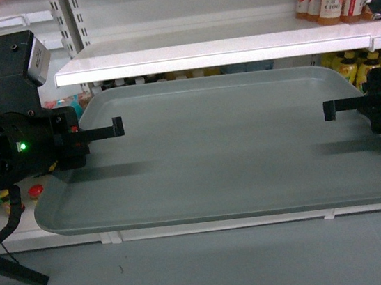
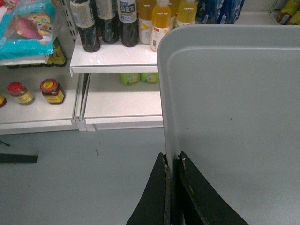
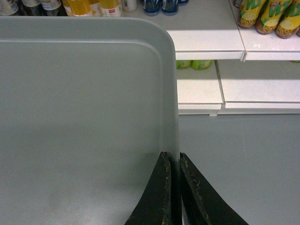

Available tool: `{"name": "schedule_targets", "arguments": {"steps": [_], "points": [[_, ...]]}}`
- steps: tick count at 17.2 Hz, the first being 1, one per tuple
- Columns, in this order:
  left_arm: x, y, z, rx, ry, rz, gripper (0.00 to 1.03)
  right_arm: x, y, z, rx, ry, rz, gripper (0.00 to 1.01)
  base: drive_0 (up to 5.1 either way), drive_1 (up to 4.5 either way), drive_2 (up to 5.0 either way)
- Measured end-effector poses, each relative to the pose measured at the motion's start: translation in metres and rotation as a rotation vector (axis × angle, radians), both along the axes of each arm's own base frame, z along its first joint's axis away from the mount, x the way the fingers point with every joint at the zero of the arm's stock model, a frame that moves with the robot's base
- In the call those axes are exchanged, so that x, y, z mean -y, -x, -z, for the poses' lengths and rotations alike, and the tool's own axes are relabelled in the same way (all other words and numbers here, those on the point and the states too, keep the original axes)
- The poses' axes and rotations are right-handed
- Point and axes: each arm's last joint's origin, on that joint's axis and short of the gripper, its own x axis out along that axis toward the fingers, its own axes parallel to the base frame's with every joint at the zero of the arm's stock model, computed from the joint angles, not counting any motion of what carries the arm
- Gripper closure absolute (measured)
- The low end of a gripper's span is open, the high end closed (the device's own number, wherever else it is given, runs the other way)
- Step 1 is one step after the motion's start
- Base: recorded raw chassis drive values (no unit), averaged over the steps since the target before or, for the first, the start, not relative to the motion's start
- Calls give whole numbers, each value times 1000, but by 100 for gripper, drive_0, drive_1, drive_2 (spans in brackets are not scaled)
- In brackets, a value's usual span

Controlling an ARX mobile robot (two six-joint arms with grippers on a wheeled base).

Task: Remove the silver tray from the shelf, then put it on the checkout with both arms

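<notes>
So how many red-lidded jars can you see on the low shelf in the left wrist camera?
2: one red-lidded jar beside the shelf upright, another to its left. A third may be cut off at the left edge.

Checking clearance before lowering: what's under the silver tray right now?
Under the silver tray, both wrist views show grey floor and lower white shelf boards past its edges. Directly beneath is covered.

Level silver tray (image 1: 233, 144), side rims pinched, before the shelf (image 1: 214, 55).

Both grippers' fingers (image 2: 161, 197) pinched shut.
</notes>
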Motion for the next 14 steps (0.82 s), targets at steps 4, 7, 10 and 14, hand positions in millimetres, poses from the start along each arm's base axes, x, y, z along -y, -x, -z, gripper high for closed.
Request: {"name": "schedule_targets", "arguments": {"steps": [4, 7, 10, 14], "points": [[0, 0, 0, -1, -1, 0, 99, 0, 0, 0, 0, 0, 0, 98, -1, -419, 417], [0, 0, 0, 2, 0, 0, 99, 0, 0, 0, 1, 0, 0, 98, 1, -417, 419], [0, 0, 0, 1, 0, 0, 99, -1, 0, 0, 3, 0, -2, 98, 11, -407, 429], [0, 0, 0, -2, -1, -1, 99, -1, 1, 0, -2, 2, -1, 98, 15, -403, 434]]}}
